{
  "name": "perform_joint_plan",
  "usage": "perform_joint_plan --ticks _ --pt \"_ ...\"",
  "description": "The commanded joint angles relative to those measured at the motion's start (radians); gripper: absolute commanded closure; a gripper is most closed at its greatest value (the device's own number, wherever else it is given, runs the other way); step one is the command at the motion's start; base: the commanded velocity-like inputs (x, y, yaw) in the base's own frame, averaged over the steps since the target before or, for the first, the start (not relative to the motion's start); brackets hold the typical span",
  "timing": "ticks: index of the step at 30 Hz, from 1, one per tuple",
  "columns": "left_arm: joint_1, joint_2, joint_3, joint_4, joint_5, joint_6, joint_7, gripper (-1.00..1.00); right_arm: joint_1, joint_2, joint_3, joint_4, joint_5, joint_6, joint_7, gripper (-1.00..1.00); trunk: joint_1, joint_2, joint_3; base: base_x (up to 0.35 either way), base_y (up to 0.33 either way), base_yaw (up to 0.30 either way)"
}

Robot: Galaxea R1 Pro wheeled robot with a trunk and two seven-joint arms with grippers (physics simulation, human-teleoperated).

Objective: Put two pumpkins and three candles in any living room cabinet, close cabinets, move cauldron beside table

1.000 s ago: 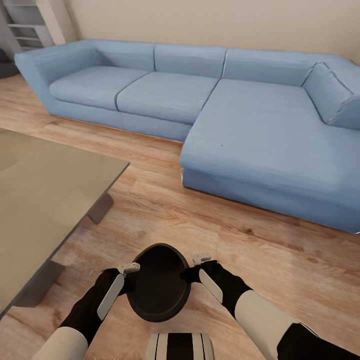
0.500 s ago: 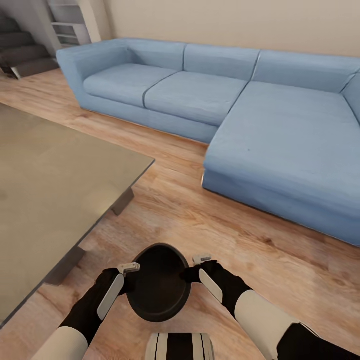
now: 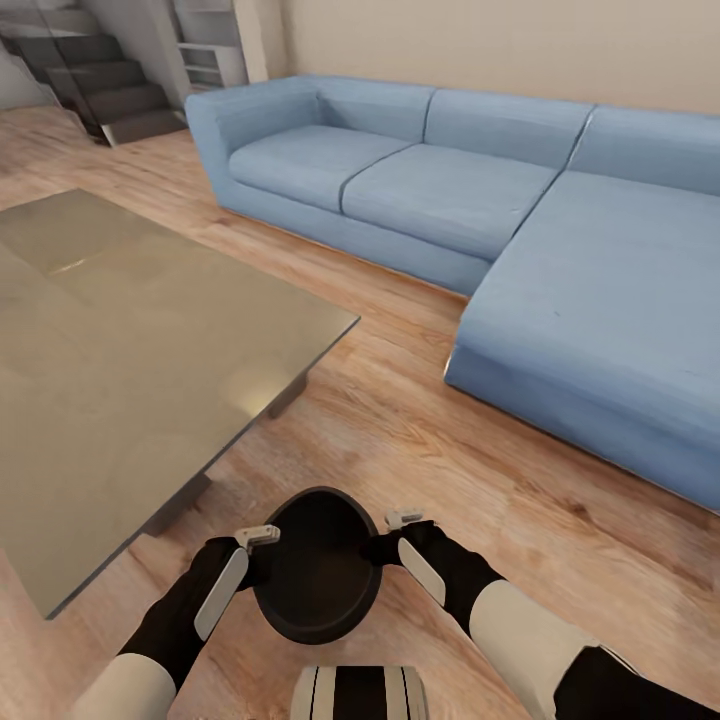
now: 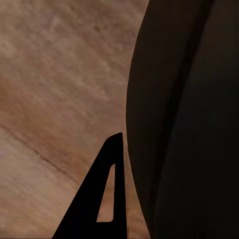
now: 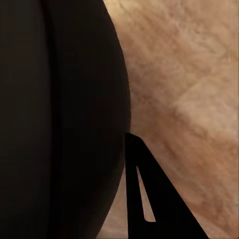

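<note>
Cauldron gripped between left claw and right claw, both clenched on rim, carried above floor. Desk ahead-left of left claw. Keep both arms level, forearms converging; you should lower cauldron just beside desk edge, then release.

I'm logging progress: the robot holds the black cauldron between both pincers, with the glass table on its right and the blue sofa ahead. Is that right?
Not quite. The head view shows the table on the robot's left, not its right. The rest holds: the cauldron sits between the left pincer and right pincer, with the sofa ahead.
</note>
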Motion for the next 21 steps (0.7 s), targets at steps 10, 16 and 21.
perform_joint_plan --ticks 10,16,21 --pt "0.000 0.000 0.008 0.066 -0.059 0.012 0.010 1.00 0.053 0.000 -0.029 0.011 0.005 -0.001 -0.042 1.00 0.001 0.000 0.000 0.000 0.000 0.238" --pt "-0.001 0.000 0.008 0.066 -0.059 0.012 0.010 1.00 0.052 -0.002 -0.029 0.013 0.004 -0.002 -0.035 1.00 0.001 0.000 0.000 0.000 0.000 0.011" --pt "0.000 0.000 0.008 0.072 -0.060 0.011 0.009 -1.00 0.052 -0.001 -0.031 0.012 0.004 -0.002 -0.033 -1.00 0.001 0.000 0.000 0.000 0.000 0.000"
